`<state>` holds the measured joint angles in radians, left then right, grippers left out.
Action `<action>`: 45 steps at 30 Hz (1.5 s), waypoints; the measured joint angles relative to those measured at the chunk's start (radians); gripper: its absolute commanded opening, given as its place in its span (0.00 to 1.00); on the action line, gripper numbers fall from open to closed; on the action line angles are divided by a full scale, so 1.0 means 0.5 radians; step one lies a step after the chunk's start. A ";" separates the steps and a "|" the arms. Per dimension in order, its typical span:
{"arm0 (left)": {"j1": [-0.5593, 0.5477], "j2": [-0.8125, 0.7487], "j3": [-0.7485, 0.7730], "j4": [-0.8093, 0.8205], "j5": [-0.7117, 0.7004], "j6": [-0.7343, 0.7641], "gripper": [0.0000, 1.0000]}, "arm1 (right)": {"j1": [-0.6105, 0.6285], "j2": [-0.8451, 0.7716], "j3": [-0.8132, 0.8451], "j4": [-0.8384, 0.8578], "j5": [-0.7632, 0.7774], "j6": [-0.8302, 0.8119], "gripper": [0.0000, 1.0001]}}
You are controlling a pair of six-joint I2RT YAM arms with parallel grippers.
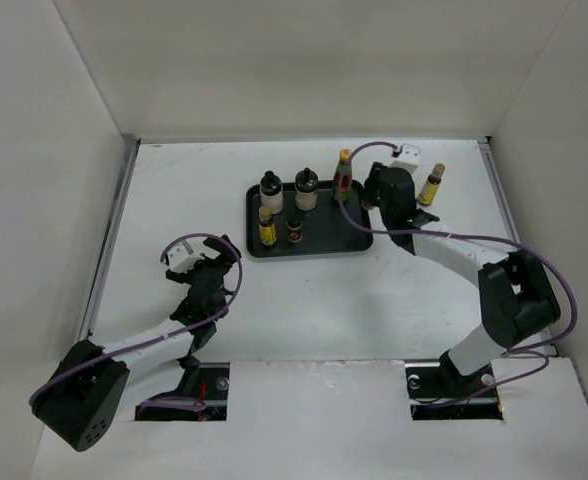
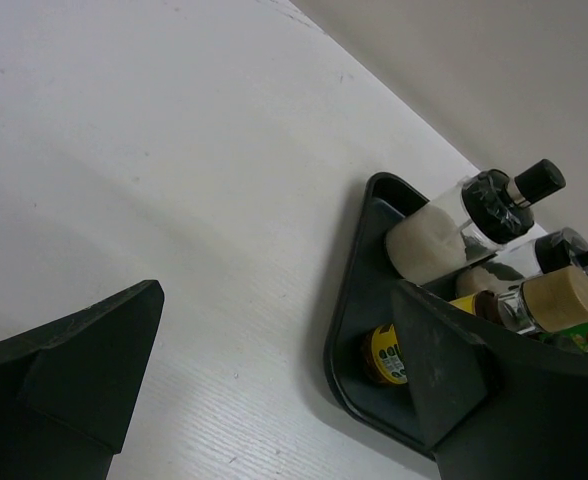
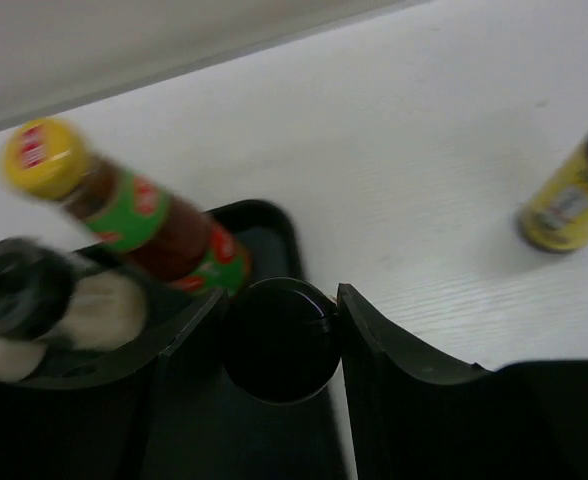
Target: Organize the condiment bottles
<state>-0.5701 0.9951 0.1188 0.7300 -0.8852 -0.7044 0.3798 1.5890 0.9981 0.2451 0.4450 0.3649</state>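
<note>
Bottle (image 3: 279,352), tiny, dark, round-topped, sits clamped in right tool (image 3: 277,300); left tool (image 2: 279,290) stands wide apart.

bottles (image 1: 271,192) crowd tray (image 1: 326,240), open table (image 1: 174,190) left

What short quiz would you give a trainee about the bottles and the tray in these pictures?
1. True or false: the left hand is open and empty.
2. Which bottle stands on the table, off the tray? A cream bottle, B yellow-labelled bottle, C red-green bottle.
3. How many cream black-capped bottles stand in the tray?
Key: 1 true; 2 B; 3 two.
</note>
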 measured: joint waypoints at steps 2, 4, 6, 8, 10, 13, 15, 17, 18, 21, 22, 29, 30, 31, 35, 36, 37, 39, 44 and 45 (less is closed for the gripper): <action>0.000 0.008 0.000 0.000 0.004 0.001 1.00 | 0.148 -0.013 -0.018 0.055 -0.010 0.026 0.45; 0.001 0.013 0.000 0.000 0.007 0.000 1.00 | 0.286 0.002 -0.031 0.066 -0.031 0.049 0.45; 0.001 0.022 0.000 -0.002 0.010 0.000 1.00 | 0.399 0.040 -0.029 0.079 -0.054 0.063 0.46; 0.001 0.018 0.000 -0.002 0.011 0.000 1.00 | 0.472 0.098 -0.014 0.088 -0.073 0.066 0.46; 0.001 0.017 0.000 -0.002 0.010 0.001 1.00 | 0.520 0.164 0.008 0.091 -0.085 0.070 0.46; 0.001 0.017 0.000 -0.002 0.011 0.000 1.00 | 0.582 0.259 0.040 0.096 -0.092 0.071 0.46; 0.001 0.017 0.000 -0.002 0.014 0.001 1.00 | 0.610 0.307 0.049 0.098 -0.093 0.071 0.46; 0.001 0.017 0.000 -0.002 0.014 0.001 1.00 | 0.631 0.338 0.049 0.095 -0.093 0.073 0.47; 0.001 0.019 0.000 -0.001 0.014 0.000 1.00 | 0.635 0.349 0.050 0.110 -0.091 0.073 0.48; 0.001 0.026 0.000 -0.001 0.015 0.001 1.00 | 0.645 0.349 0.050 0.114 -0.092 0.082 0.63; 0.001 0.026 0.000 -0.001 0.016 0.000 1.00 | 0.645 0.349 0.050 0.112 -0.091 0.090 0.69; 0.001 0.031 0.000 -0.001 0.021 0.000 1.00 | 0.644 0.313 0.035 0.103 -0.081 0.098 0.86; 0.001 0.031 0.000 -0.001 0.021 0.000 1.00 | 0.644 0.281 0.025 0.095 -0.079 0.095 0.87; 0.001 0.031 0.000 -0.001 0.021 0.000 1.00 | 0.642 0.234 0.009 0.093 -0.079 0.093 0.88; 0.005 0.032 0.000 -0.001 0.024 0.000 1.00 | 0.558 -0.040 -0.056 0.079 -0.085 0.069 0.90; 0.005 0.032 0.000 -0.001 0.024 0.000 1.00 | 0.499 -0.108 -0.060 0.081 -0.085 0.060 0.91; 0.005 0.032 0.000 -0.001 0.024 0.000 1.00 | 0.426 -0.163 -0.060 0.088 -0.085 0.049 0.91; 0.005 0.035 0.000 -0.001 0.024 0.000 1.00 | 0.228 -0.246 -0.052 0.105 -0.071 0.021 0.91; 0.005 0.034 0.000 -0.001 0.030 0.000 1.00 | -0.303 -0.221 0.056 0.087 0.057 -0.103 0.91; 0.005 0.035 0.000 -0.001 0.030 0.000 1.00 | -0.379 -0.189 0.092 0.069 0.076 -0.129 0.91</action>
<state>-0.5678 1.0126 0.1188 0.7296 -0.8703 -0.7044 0.1902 1.4944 1.0439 0.2794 0.4831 0.3004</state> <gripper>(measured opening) 0.997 0.908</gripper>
